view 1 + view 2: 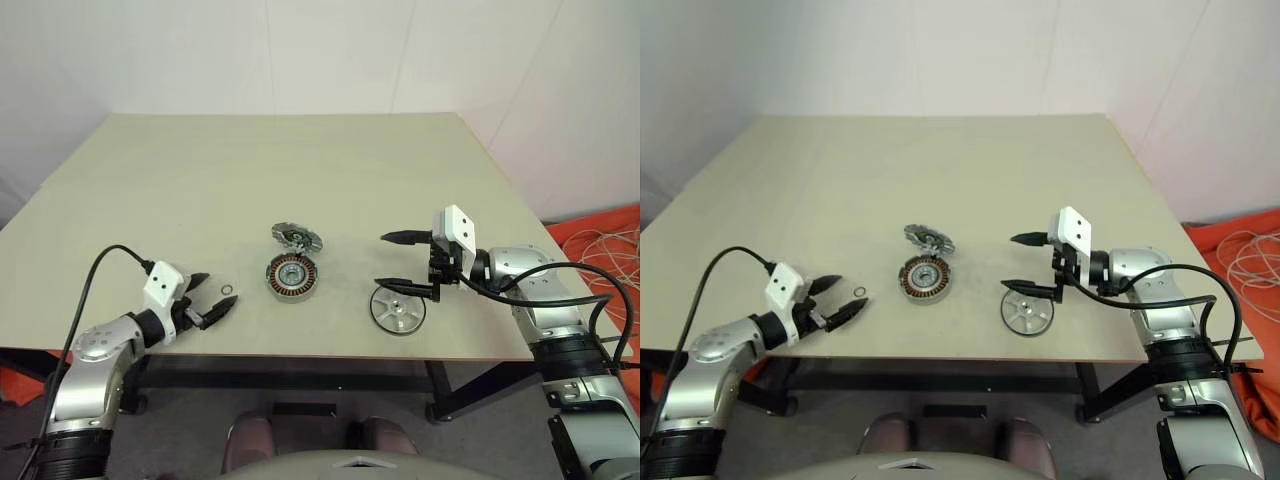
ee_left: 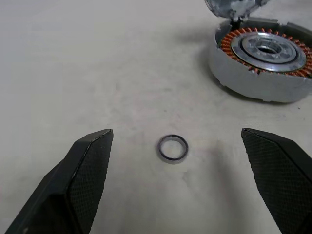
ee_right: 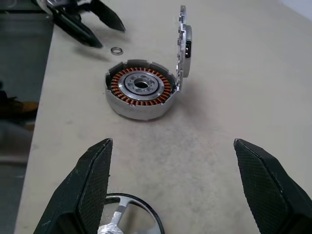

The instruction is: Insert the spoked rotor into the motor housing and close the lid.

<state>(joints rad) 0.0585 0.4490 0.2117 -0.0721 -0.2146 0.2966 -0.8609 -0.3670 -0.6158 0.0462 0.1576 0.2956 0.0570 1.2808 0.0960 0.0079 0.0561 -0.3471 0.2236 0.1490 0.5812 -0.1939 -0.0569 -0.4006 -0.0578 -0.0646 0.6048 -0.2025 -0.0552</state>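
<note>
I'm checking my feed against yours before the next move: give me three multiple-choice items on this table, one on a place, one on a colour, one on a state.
1. Where does the spoked rotor lie?
A. inside the motor housing
B. on the table, below the right gripper
C. at the far edge of the table

2. What colour are the windings in the motor housing?
A. copper
B. blue
C. white

3. How does the lid stand?
A. shut flat on the housing
B. flat on the table, apart from the housing
C. raised upright at the housing's rim

Answers:
1 B: the wheel rests on the table under the open jaws of the right gripper.
2 A: an orange-brown ring circles the silver centre.
3 C: it stands on edge, leaving the housing open.
</note>
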